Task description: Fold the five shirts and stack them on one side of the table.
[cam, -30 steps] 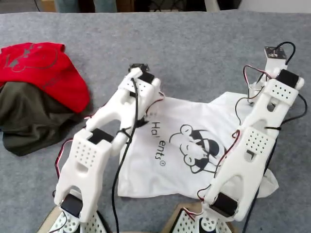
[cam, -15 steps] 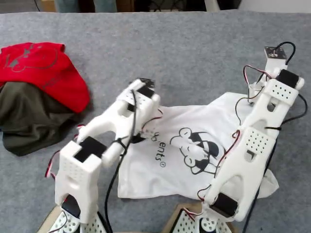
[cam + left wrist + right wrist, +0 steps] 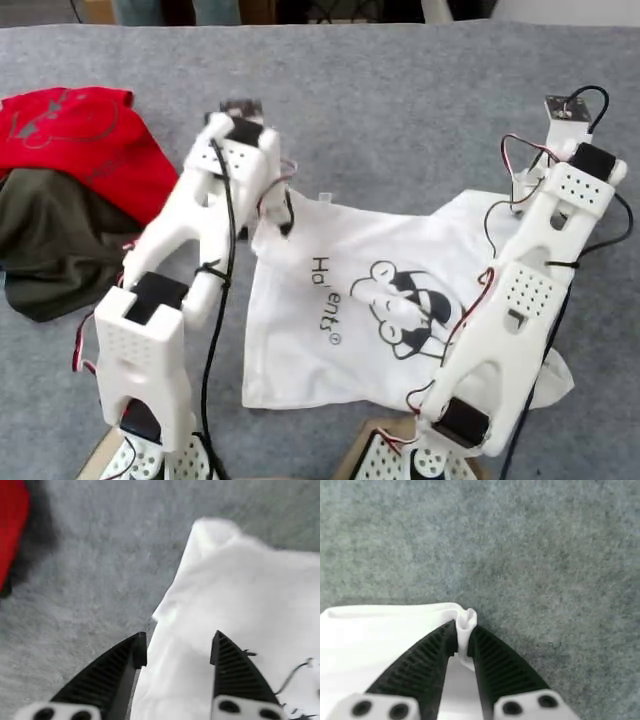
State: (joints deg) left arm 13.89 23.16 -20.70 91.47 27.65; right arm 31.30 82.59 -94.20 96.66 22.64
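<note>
My left end effector (image 3: 179, 641) hangs partly open over the far left corner of the white shirt (image 3: 380, 310), holding nothing, with one finger above the grey desk (image 3: 400, 100) and the other above the cloth. My right end effector (image 3: 465, 630) is clamped tight on a pinch of the same shirt's far right corner, the fabric bunched between its fingers. The white shirt lies spread print-up on the near middle of the desk, between my two arms. At the far left, a red shirt (image 3: 90, 140) lies crumpled on a dark olive shirt (image 3: 50, 250), apart from the white one.
</note>
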